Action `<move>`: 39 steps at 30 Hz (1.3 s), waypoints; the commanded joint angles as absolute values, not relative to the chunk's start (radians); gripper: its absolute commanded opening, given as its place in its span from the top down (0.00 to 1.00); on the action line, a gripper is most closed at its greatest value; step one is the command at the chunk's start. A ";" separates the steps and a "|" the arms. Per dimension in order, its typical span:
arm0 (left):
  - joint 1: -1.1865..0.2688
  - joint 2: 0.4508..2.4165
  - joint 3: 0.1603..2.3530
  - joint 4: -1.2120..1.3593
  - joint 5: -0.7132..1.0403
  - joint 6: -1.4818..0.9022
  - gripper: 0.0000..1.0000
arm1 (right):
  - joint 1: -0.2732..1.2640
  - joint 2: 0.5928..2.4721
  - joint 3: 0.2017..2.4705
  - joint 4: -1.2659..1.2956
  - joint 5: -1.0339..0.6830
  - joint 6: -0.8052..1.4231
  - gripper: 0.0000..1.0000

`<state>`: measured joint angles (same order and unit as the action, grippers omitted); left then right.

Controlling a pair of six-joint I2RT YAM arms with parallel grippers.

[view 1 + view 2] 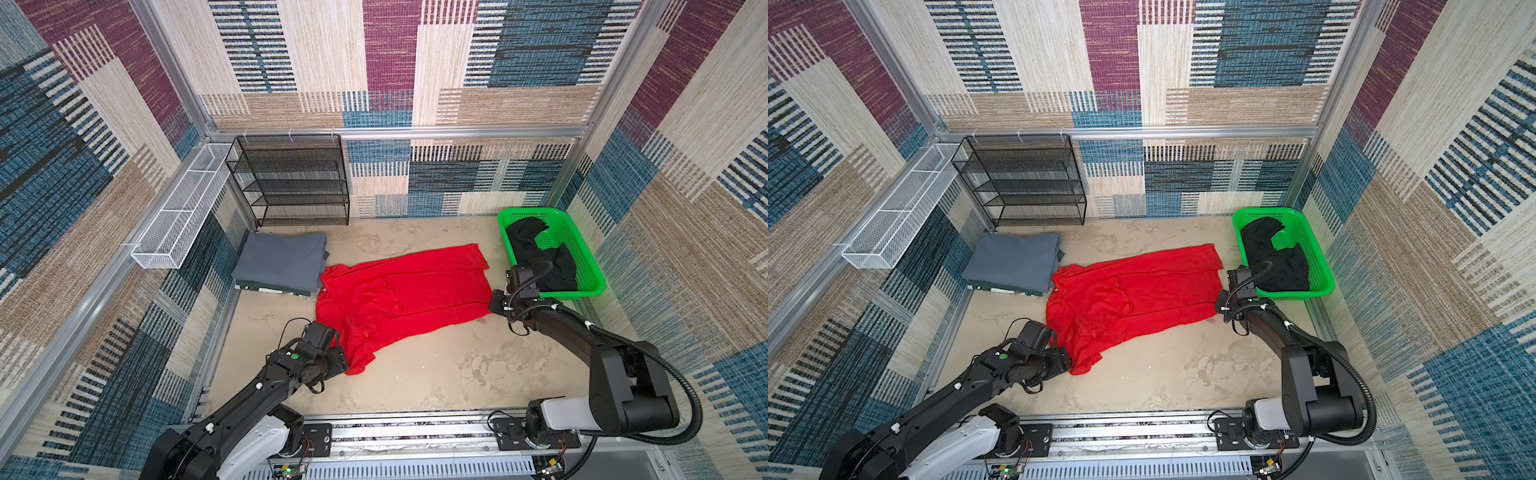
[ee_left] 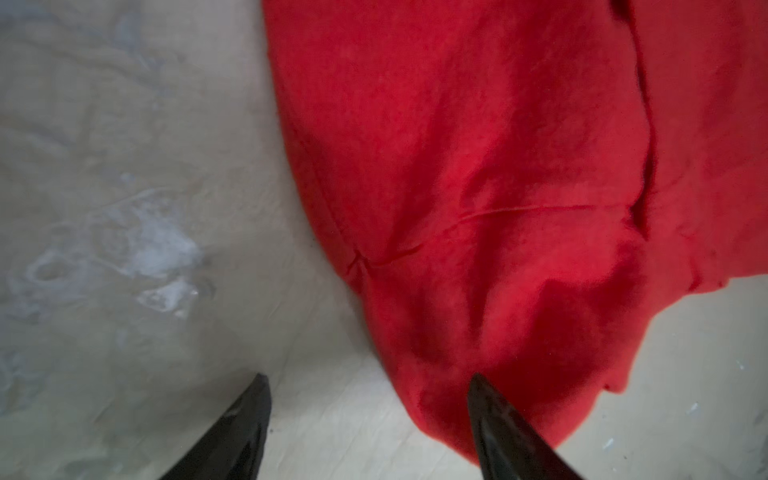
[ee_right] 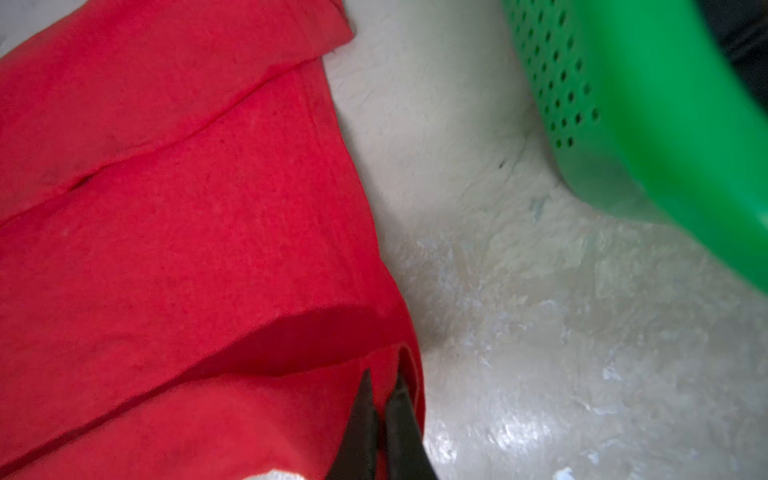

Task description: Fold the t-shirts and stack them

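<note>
A bright red t-shirt (image 1: 399,299) (image 1: 1129,295) lies spread across the middle of the table. My left gripper (image 2: 368,378) is open at its near left corner, one finger (image 2: 490,415) over the red cloth (image 2: 478,187) and the other over bare table. My right gripper (image 3: 382,374) is shut on the shirt's right edge (image 3: 187,249), a fold of cloth pinched between the fingers. A folded slate grey t-shirt (image 1: 282,266) (image 1: 1013,262) sits at the back left. The black t-shirt (image 1: 540,257) (image 1: 1275,257) lies crumpled in the basket.
The green perforated basket (image 1: 532,211) (image 1: 1266,211) (image 3: 648,104) stands at the back right, close to my right wrist. A black wire shelf (image 1: 291,178) stands against the back wall and a white wire tray (image 1: 183,216) hangs on the left wall. A dark folded cloth edge (image 1: 270,289) shows under the grey shirt.
</note>
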<state>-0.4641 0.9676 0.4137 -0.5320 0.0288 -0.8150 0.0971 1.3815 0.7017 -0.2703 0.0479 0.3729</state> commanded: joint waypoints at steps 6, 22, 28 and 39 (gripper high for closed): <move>-0.468 1.018 0.427 -0.500 0.036 -0.818 0.64 | 0.097 1.352 0.697 -0.239 0.026 0.377 1.00; -0.468 1.070 0.491 -0.519 0.041 -0.776 0.96 | 0.097 1.331 0.676 -0.232 0.021 0.379 1.00; -0.467 1.044 0.489 -0.519 0.048 -0.800 0.92 | 0.097 1.334 0.673 -0.228 0.017 0.381 1.00; -0.468 1.071 0.466 -0.475 0.069 -0.807 0.63 | 0.097 1.329 0.671 -0.223 0.000 0.385 1.00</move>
<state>-0.4671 1.0657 0.4774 -0.5060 0.0544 -0.8009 0.0971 1.3331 0.6739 -0.2516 0.0086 0.3737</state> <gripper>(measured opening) 0.363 0.059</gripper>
